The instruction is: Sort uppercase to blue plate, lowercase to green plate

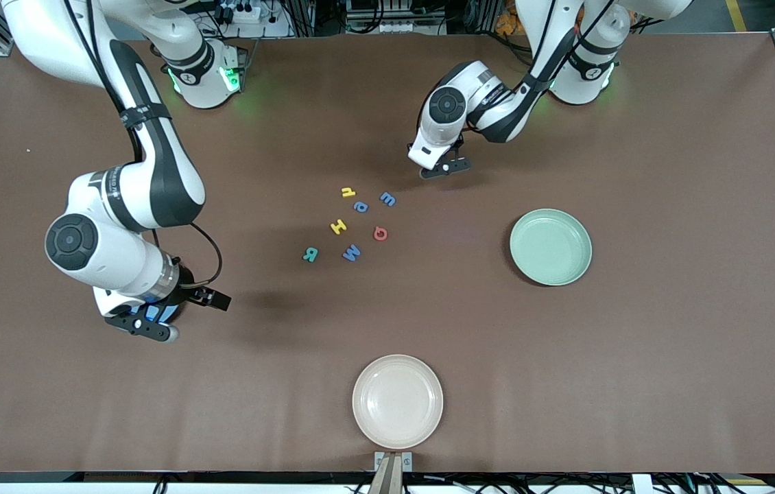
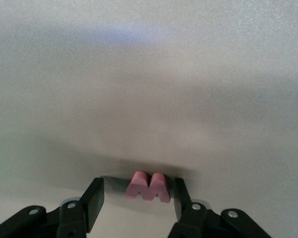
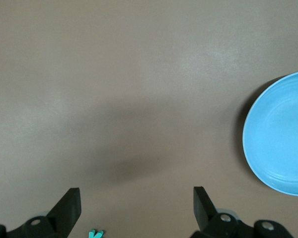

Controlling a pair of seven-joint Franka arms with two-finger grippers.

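My left gripper (image 1: 444, 168) is down at the table toward the left arm's end. In the left wrist view my left gripper (image 2: 139, 196) is open around the red w (image 2: 149, 187): one finger touches it and a gap shows at the other. That w is hidden in the front view. The yellow n (image 1: 348, 193), blue a (image 1: 361, 206), blue m (image 1: 387, 199), yellow H (image 1: 338, 226), red Q (image 1: 380, 233), blue M (image 1: 351, 252) and teal R (image 1: 310, 254) lie mid-table. My right gripper (image 1: 182, 312) (image 3: 135, 208) hangs open and empty beside the blue plate (image 3: 280, 134), of which only a sliver (image 1: 162, 314) shows under the arm. The green plate (image 1: 551, 247) holds nothing.
A cream plate (image 1: 398, 401) sits near the table's front edge, nearer to the camera than the letters. The right arm's elbow and forearm (image 1: 120, 219) hang over the table toward its own end. A bit of the teal R (image 3: 95, 233) shows in the right wrist view.
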